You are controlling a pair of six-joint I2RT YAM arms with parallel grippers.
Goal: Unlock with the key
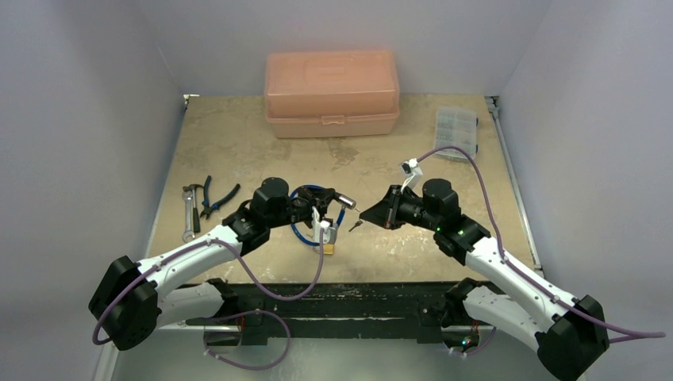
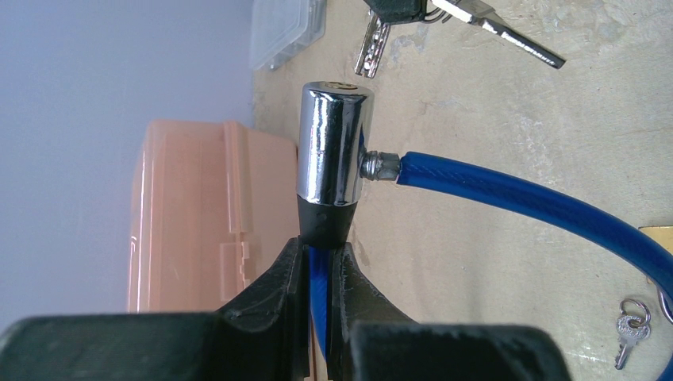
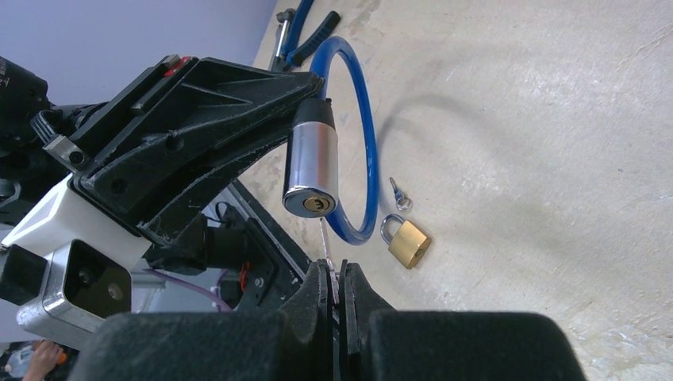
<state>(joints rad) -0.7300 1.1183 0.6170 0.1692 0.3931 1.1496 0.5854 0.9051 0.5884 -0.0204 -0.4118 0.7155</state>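
- Right wrist view: the right fingers (image 3: 337,274) are pinching narrowly on the key (image 3: 325,242), and its thin, flat silver blade is pointing at the keyhole ahead.
- The left fingers (image 2: 321,254) are clamping narrowly on the black collar of the lock cylinder (image 2: 335,143), holding it off the worktop (image 3: 555,159) with its keyed end facing the right arm.
- Progress, as a judgement: grasping the key and presenting the lock are looking done. The blade tip is sitting just short of the keyway and slightly off to one side, so aligning, inserting, turning and releasing the cable are remaining.
- The cylinder is showing as a mirror-chromed round barrel with a brass-toned keyway face. The blue cable (image 2: 524,198) is leaving it through a dull metal ferrule, and its glossy plastic sheath is curving into a loop.
- A spare key (image 2: 508,38), long and bright, is hanging from the same bunch.
- Farther out, a tiny ringed key (image 3: 399,196) is lying flat just beside the brass padlock (image 3: 409,242), with neither arm touching it. The held key is appearing to be the one in use.
- The worktop is reading as matte, mottled beige, and a smooth salmon plastic toolbox (image 1: 332,91) is standing at the rear.
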